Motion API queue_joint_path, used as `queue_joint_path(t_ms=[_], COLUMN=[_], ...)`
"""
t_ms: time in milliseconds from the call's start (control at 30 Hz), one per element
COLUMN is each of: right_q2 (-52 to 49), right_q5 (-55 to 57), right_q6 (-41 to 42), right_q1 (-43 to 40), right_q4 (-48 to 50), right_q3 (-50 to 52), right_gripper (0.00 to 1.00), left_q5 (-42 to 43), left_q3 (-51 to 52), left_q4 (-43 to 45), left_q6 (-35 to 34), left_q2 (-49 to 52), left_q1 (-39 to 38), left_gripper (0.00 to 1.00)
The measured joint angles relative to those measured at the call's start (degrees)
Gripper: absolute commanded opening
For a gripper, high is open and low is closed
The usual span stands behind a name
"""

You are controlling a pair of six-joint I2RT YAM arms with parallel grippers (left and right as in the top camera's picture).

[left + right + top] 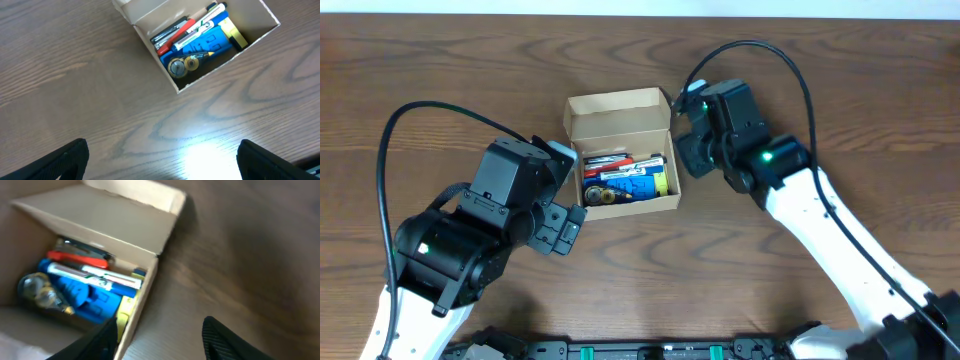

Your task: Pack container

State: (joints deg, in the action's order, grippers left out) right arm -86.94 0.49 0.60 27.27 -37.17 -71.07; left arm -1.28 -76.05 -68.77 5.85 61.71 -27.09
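Your right gripper (160, 325) hangs with jaws partly apart and nothing between them, just beside the side wall of the box (632, 207). Your left gripper (162, 147) stands wide and empty, near its front. The box sits mid-table with pens (620, 168) inside and its lid (618, 112) open at the far side. Probably best to push the lid from behind while steadying the front.

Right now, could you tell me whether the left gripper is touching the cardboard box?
Apart. The left wrist view shows bare table between the open left gripper and the box.
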Motion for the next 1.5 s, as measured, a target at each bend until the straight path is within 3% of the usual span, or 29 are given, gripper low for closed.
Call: queue_joint_path(t_ms=[133, 200, 433, 467, 1167, 1233, 1367, 1500], right_q2=[-5.68, -8.52, -15.34, -15.85, -14.80, -14.67, -14.67, -14.62], right_q5=[0.42, 0.20, 0.13, 0.09, 11.34, 11.72, 12.41, 12.63], right_q6=[5.31, 6.75, 10.93, 11.21, 28.11, 29.00, 29.90, 29.81], right_q1=[0.04, 0.26, 2.62, 2.64, 2.64, 2.64, 2.58, 2.43], right_q4=[2.32, 3.63, 4.24, 4.15, -8.37, -8.57, -9.25, -10.40], right_q3=[0.02, 0.02, 0.09, 0.09, -1.18, -1.07, -0.39, -0.28], right_gripper=[0.58, 0.53, 0.04, 0.01, 0.01, 0.11, 0.66, 0.72], left_q5=[0.00, 0.00, 0.00, 0.00, 0.81, 0.94, 0.94, 0.96], left_q3=[0.00, 0.00, 0.00, 0.00, 0.00, 0.00, 0.00, 0.00], left_q4=[0.00, -0.02, -0.02, 0.00, 5.22, 6.73, 8.90, 10.97], left_q6=[0.00, 0.00, 0.00, 0.00, -0.44, -1.01, -1.38, -1.44], left_q2=[0.00, 0.00, 0.00, 0.00, 0.00, 0.00, 0.48, 2.43], left_q1=[0.00, -0.02, 0.00, 0.00, -0.02, 0.00, 0.00, 0.00], left_gripper=[0.95, 0.95, 0.95, 0.95, 0.95, 0.95, 0.95, 0.95])
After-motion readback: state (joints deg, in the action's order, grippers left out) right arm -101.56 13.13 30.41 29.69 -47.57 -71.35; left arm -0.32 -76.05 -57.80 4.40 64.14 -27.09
